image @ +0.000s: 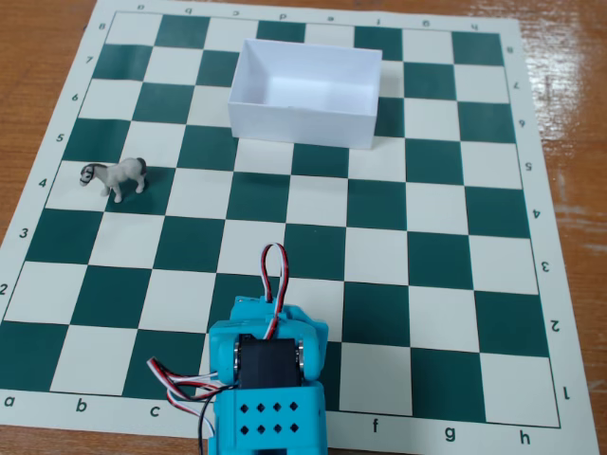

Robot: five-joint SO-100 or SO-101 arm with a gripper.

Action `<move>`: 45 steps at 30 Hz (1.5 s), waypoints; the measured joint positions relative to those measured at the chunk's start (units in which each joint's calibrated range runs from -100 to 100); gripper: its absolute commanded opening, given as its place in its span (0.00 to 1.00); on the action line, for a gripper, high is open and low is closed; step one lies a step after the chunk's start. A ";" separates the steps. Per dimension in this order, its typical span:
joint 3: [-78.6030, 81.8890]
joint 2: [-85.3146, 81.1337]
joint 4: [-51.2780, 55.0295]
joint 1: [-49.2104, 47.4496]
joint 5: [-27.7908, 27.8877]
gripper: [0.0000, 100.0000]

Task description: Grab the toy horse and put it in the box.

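The toy horse [117, 177], off-white with a dark mane and tail, stands upright on the chessboard's left side, head pointing left. The box [303, 92], white and open-topped, sits empty at the board's far middle. My blue arm [270, 379] is folded at the near edge, with a red-white-black cable loop [274, 270] rising from it. It is far from both the horse and the box. The gripper's fingers are hidden under the arm's body, and nothing shows as held.
A green-and-cream chessboard mat [427, 237] covers most of the wooden table [38, 38]. The box walls and the horse are the only raised obstacles on the mat.
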 measured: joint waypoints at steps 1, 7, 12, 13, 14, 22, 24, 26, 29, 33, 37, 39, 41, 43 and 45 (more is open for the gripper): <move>0.00 0.00 0.00 0.00 0.00 0.00; 0.00 0.00 0.00 -1.72 0.00 0.00; 0.00 0.00 0.00 -1.79 0.00 0.00; 0.00 0.00 0.00 -1.79 0.00 0.00; 0.00 0.00 0.00 -1.79 0.00 0.01; -31.73 29.36 -2.28 -0.45 -12.75 0.12; -48.87 42.64 0.53 0.15 -21.13 0.16; -66.09 55.06 3.33 0.15 -29.20 0.17; -86.31 70.30 4.38 -2.69 -38.98 0.18; -99.00 85.62 4.47 -8.66 -45.85 0.25; -101.63 96.51 3.59 -15.31 -46.89 0.27; -102.09 100.94 2.71 -18.00 -46.89 0.28; -103.45 105.11 1.75 -19.87 -46.89 0.29; -105.71 109.02 0.88 -20.84 -46.84 0.29; -108.88 112.94 0.18 -21.51 -46.47 0.29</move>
